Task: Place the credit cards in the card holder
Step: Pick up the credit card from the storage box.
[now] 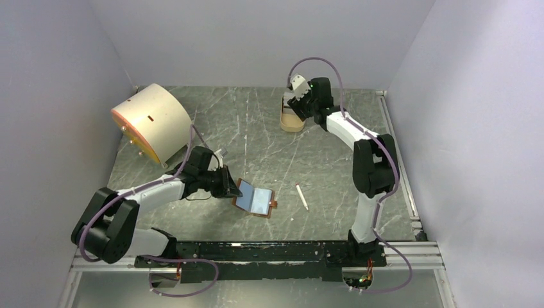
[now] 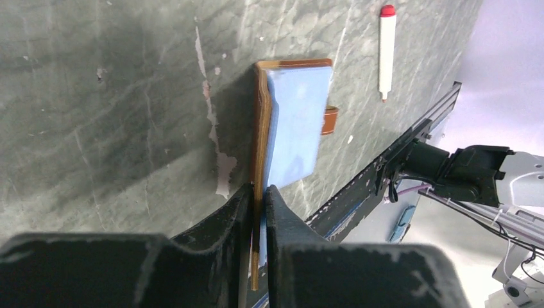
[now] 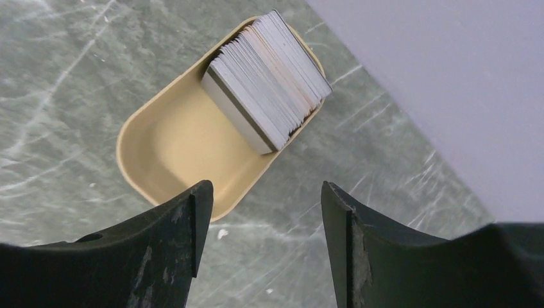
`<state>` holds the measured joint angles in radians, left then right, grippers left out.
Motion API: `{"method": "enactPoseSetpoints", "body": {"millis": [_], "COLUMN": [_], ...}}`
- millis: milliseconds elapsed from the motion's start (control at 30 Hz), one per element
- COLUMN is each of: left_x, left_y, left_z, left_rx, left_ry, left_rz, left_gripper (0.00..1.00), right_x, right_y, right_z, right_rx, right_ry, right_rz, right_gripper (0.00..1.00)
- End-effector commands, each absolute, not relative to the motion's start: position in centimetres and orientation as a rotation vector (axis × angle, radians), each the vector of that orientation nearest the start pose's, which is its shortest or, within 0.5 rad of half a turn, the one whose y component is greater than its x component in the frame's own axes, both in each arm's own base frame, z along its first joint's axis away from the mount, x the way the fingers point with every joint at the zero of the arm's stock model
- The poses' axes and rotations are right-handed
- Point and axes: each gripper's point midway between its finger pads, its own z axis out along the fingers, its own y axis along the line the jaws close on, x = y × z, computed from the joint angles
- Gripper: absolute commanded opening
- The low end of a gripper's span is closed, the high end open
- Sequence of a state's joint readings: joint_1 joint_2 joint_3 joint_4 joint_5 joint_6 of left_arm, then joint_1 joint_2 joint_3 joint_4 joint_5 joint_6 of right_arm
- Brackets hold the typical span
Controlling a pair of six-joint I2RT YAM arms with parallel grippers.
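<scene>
The left arm's fingers [image 2: 237, 215] are pressed together on the near edge of the small brown leather card holder [image 2: 292, 122], pinching one flap. The holder is folded open. Its light blue inside faces up and to the right of the fingers, and its brown outer edge runs straight out from between them. The pinched flap is tilted up off the grey marbled tabletop [image 1: 256, 128], while the other flap lies on it. A short brown snap tab [image 2: 329, 120] sticks out from the side of the holder away from the fingers. No card can be seen in the holder.

Just beyond the tab, apart from the holder, a thin white pen-like stick with a red cap [image 2: 386, 51] lies flat. Behind and to the left of these fingers, a big cream drum [image 1: 151, 122] lies on its side.

Well apart at the far side of the tabletop, the right arm's fingers [image 3: 186, 218] are spread wide with nothing between them. They hang over a tan oval tray [image 3: 167, 147]. The credit cards [image 3: 269, 77] are in the tray: a tight stack of thin white to pale grey rectangles standing on edge, leaning, and packed into the end farthest from the fingers. The tray's nearer end is bare.
</scene>
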<state>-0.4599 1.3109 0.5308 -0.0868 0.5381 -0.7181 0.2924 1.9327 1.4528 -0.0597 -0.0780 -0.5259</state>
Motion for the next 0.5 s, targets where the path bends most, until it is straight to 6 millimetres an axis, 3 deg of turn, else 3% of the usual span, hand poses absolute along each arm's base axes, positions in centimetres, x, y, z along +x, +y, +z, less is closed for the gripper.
{"method": "enactPoseSetpoints", "body": {"millis": [0,167,467], "left_x": [21.1,21.1,20.8], "left_y": [-23.2,-23.5,-24.3], "left_z": [6.1,6.2,7.6], "left_rx": [-0.024,-0.040,-0.004], "left_ry": [2.597,2.586,2.557], "left_rz": [-1.163,-1.196,-1.286], "left_gripper": [0.16,0.17,0.18], "right_x": [55.4,56.8,58.4], "right_y": [15.6,15.9,16.7], "right_z": [13.8,12.2,9.4], "right_rx": [-1.097,-1.272,-1.398], "right_ry": [1.763,1.646,1.555], "right_rz": [-0.116,-0.195,-0.214], "right_gripper": [0.67,0.69,0.70]}}
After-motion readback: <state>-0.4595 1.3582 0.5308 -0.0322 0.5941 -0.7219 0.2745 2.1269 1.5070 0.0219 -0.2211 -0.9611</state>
